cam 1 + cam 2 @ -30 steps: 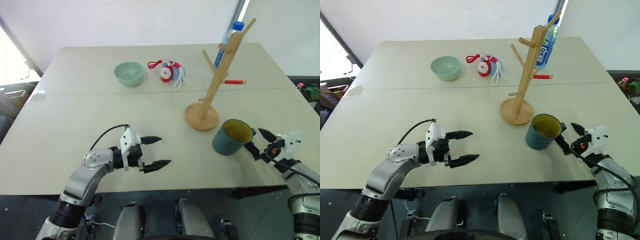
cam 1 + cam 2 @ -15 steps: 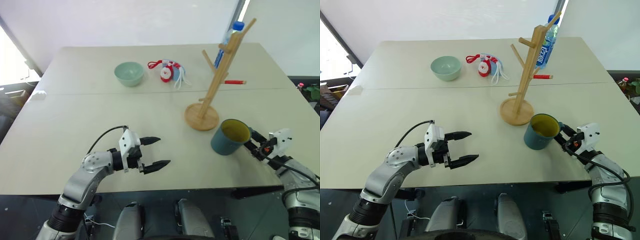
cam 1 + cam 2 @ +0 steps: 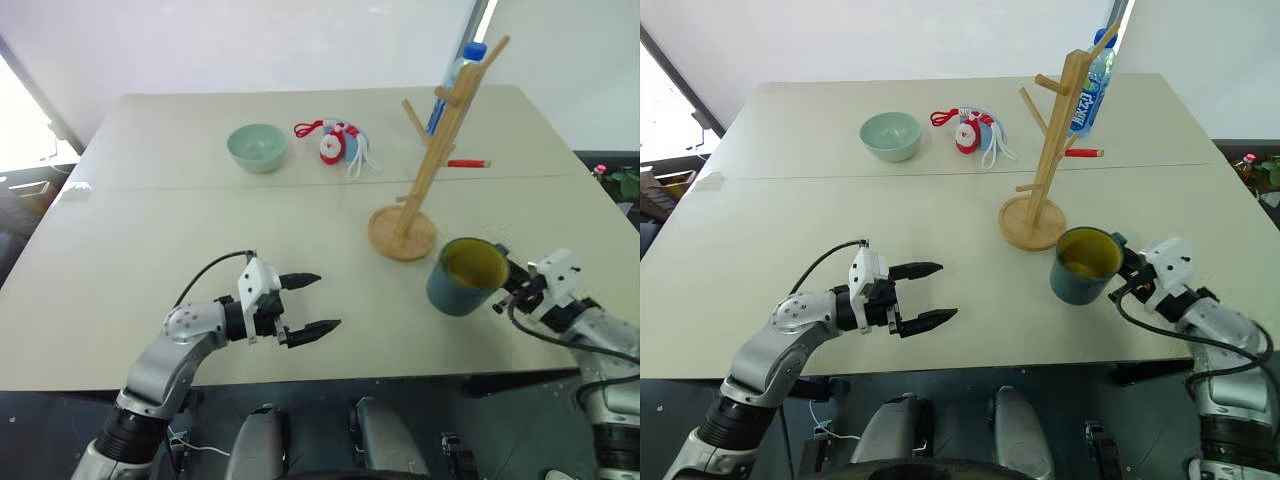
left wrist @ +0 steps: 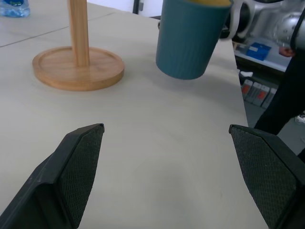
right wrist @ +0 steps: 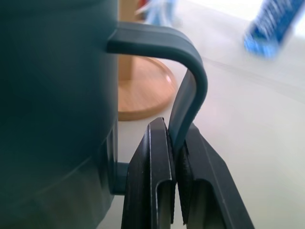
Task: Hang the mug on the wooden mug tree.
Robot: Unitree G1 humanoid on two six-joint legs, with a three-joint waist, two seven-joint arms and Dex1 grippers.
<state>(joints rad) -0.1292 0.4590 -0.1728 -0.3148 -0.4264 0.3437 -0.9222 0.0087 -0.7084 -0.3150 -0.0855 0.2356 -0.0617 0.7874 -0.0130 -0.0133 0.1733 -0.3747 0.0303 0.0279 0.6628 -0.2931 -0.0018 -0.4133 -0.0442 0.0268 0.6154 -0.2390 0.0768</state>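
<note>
The teal-blue mug (image 3: 462, 277) with its yellow inside is near the table's front right, just in front of the wooden mug tree's round base (image 3: 402, 232). It leans a little. My right gripper (image 3: 505, 283) comes in level from the right and is shut on the mug's handle (image 5: 188, 95), which is pinched between both fingers (image 5: 155, 162). The mug tree's pole (image 3: 435, 150) rises with angled pegs behind the mug. My left gripper (image 3: 328, 300) hovers open over the front middle of the table, pointing toward the mug (image 4: 188, 38), with nothing between its fingers.
At the back of the table are a pale green bowl (image 3: 258, 146), a red, white and blue toy with cords (image 3: 337, 142), and a blue-capped bottle (image 3: 460, 70) behind the tree; one of the tree's pegs is red. The table's right edge is close to my right arm.
My right gripper went from open beside the handle to shut on it, and the hand rose and rolled, tipping the mug slightly. The left arm stayed still.
</note>
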